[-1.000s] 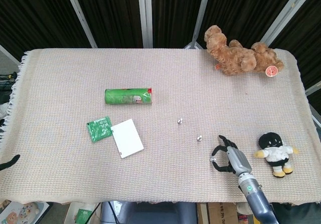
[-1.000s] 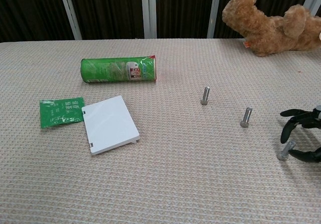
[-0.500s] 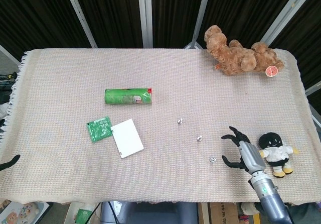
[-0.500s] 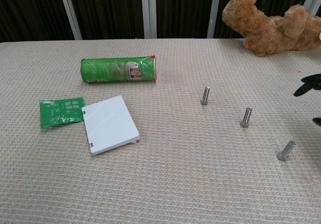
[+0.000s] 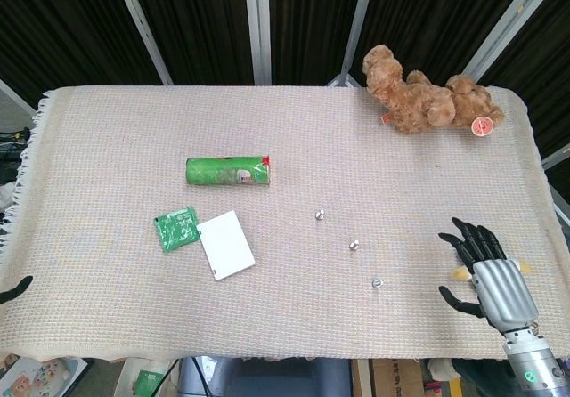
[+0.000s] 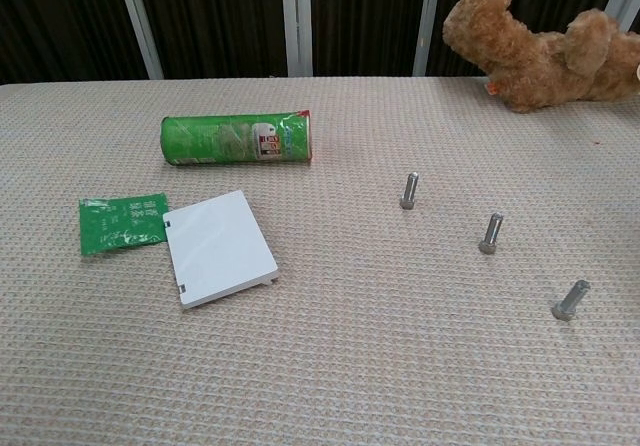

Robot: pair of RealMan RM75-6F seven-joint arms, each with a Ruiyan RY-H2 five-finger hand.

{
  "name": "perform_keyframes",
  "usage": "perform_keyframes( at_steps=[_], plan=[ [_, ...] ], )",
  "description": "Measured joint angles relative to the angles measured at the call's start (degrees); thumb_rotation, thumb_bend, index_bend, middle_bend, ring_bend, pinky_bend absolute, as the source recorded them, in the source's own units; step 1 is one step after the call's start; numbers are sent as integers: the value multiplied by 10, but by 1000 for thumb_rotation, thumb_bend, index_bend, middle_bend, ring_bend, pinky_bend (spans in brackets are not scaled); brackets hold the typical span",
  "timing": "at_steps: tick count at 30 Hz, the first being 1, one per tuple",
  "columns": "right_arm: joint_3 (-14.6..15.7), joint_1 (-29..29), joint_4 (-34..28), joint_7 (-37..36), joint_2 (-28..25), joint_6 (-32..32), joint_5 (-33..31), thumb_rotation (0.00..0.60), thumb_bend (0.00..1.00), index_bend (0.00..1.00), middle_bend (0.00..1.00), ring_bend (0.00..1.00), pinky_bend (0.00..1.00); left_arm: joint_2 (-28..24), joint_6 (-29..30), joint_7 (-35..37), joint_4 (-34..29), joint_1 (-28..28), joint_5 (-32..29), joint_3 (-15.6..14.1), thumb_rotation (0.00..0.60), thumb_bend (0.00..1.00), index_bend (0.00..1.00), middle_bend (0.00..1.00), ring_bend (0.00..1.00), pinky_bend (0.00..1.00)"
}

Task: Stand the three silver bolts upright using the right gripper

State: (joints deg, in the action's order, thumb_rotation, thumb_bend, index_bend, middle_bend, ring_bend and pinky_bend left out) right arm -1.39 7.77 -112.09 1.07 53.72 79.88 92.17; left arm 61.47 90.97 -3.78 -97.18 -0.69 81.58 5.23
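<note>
The right hand [image 5: 488, 277] shows only in the head view, at the worktop's [image 5: 107, 148] near right corner, fingers spread wide, holding nothing and hiding most of a small plush toy. A dark sliver at the near left edge may be the left hand; its state is unclear. The chest view shows the nearest silver bolt [image 6: 570, 300], the middle bolt [image 6: 490, 233] and far bolt [image 6: 409, 190] upright.
</note>
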Motion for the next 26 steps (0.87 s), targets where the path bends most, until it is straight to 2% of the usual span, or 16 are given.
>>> perform_keyframes(
  at_steps=[6,9,15,21,26],
  plan=[
    [17,-33,122,58,56,88,89,600,254,123,0,0,0,0,-2,-2,0,0,0,0,600,238,62,22,0,148],
    [18,-50,150,101,75,121,102,600,254,115,0,0,0,0,-3,-3,0,-1,3,-2,600,238,62,22,0,148],
    [3,-74,164,166,97,158,93,600,254,115,0,0,0,-3,-5,-3,-1,0,12,-8,600,238,62,23,0,148],
    [-17,-84,156,212,104,160,42,600,254,116,0,0,0,-8,0,4,1,3,33,-17,600,238,63,24,0,148],
    [-27,-88,140,218,97,147,1,600,254,115,0,0,0,-10,8,12,6,6,53,-24,600,238,62,24,0,148]
  ],
)
